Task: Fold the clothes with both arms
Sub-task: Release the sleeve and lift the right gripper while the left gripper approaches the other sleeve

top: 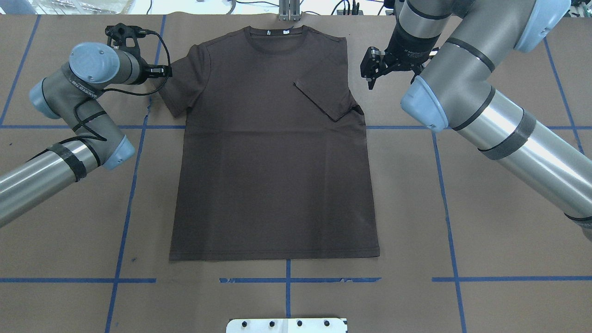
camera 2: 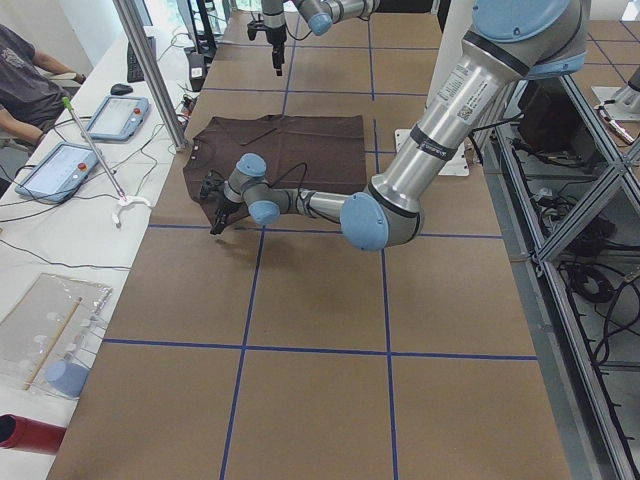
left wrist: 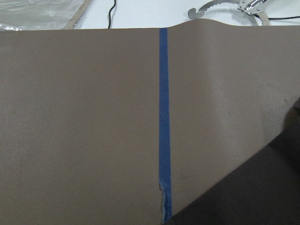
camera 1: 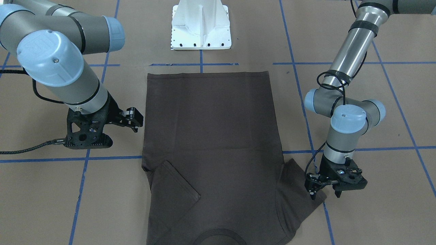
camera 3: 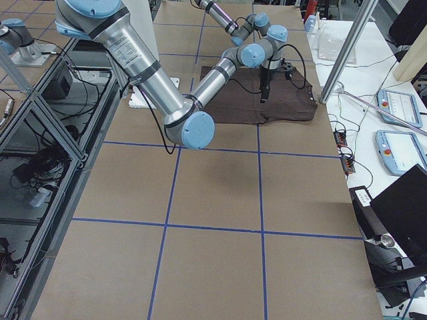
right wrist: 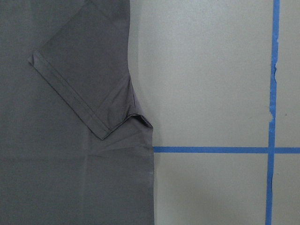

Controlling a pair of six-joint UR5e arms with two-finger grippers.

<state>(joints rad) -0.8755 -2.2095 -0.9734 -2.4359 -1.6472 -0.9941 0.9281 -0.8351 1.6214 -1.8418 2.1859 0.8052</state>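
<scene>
Overhead exterior shows the T-shirt (top: 273, 162) flat on the tabletop (top: 485, 231); front-facing reveals the left pincer (camera 1: 325, 196) spread, pointing down at its sleeve edge, the right pincer (camera 1: 136, 122) parted alongside, both empty.

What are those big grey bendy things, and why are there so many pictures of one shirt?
They are a robot's left arm and right arm, each ending in a pincer. Six cameras watch: front, above, each table end, each wrist. A brown T-shirt lies flat on the table. One sleeve is already folded in; the other sleeve is spread out. The left pincer is beside that spread sleeve, the right pincer beside the folded one. Both look open and hold nothing.
</scene>
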